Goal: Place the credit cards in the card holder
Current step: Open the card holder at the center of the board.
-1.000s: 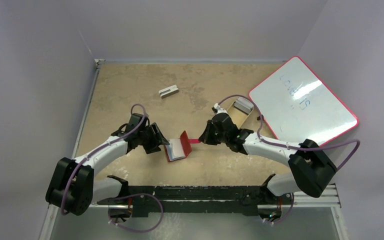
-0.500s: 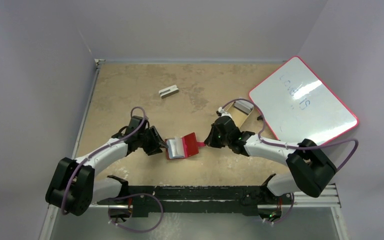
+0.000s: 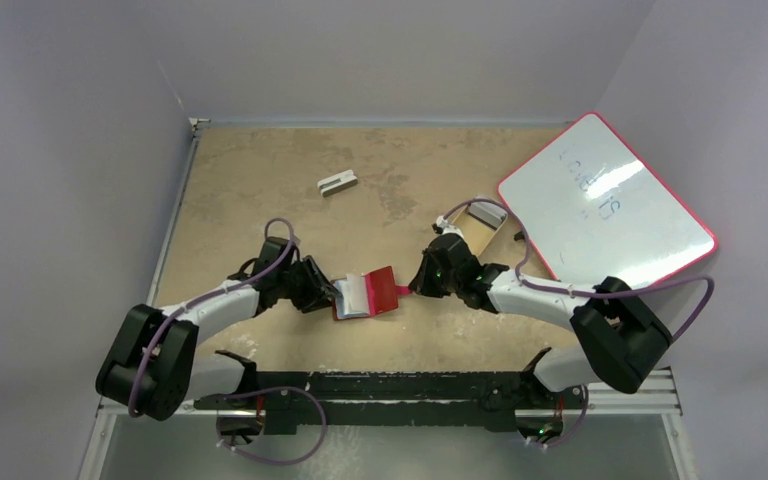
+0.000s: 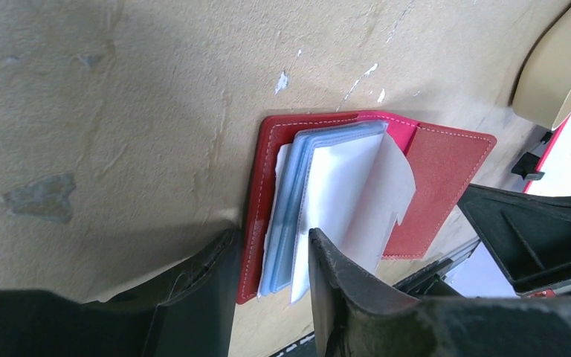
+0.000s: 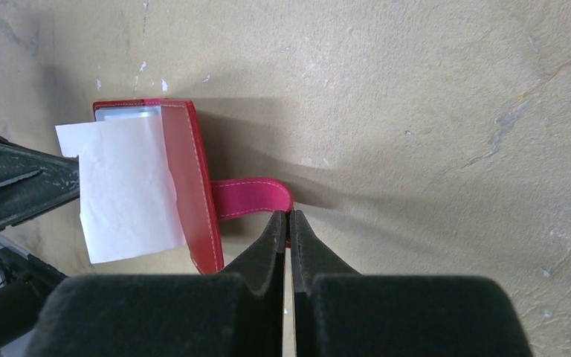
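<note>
The red card holder (image 3: 382,289) lies spread open on the table between both arms, its pale blue sleeves (image 4: 297,193) and a white sheet (image 4: 349,186) showing. My left gripper (image 4: 271,238) straddles the holder's left cover and sleeves at their near edge, one finger touching each side. On the other side, my right gripper (image 5: 288,216) is shut on the end of the holder's pink strap (image 5: 249,197). Grey credit cards (image 3: 487,211) lie at the far end of the tan tray (image 3: 465,232), behind the right gripper (image 3: 415,287).
A pink-rimmed whiteboard (image 3: 605,205) leans at the right, close to the tray. A small grey-white block (image 3: 337,182) lies on the far left of the table. The tray's rim (image 4: 557,67) shows beyond the holder in the left wrist view.
The holder's right flap went from standing upright to leaning open as the right gripper drew the strap rightward. The left gripper moved in onto the holder's left edge and its jaws narrowed.
</note>
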Action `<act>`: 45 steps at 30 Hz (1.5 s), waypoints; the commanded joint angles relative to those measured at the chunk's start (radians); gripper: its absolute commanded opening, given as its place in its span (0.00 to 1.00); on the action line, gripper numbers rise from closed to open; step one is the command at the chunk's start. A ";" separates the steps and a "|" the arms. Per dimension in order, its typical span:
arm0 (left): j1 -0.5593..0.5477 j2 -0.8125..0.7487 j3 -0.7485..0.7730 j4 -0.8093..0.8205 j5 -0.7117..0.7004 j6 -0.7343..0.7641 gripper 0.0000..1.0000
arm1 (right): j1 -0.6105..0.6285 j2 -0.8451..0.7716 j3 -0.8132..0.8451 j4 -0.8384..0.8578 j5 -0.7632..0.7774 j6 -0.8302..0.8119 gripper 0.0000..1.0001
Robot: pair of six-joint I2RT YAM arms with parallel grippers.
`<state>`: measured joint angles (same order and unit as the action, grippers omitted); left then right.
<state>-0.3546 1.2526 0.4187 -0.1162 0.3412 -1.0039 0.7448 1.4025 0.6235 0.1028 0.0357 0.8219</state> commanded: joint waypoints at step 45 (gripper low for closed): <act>0.003 -0.037 -0.171 0.438 0.136 -0.218 0.33 | -0.012 0.080 -0.063 0.043 0.020 0.037 0.00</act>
<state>-0.3546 1.2488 0.2836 0.1493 0.4282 -1.1225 0.7380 1.4551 0.5770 0.1535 0.0406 0.8562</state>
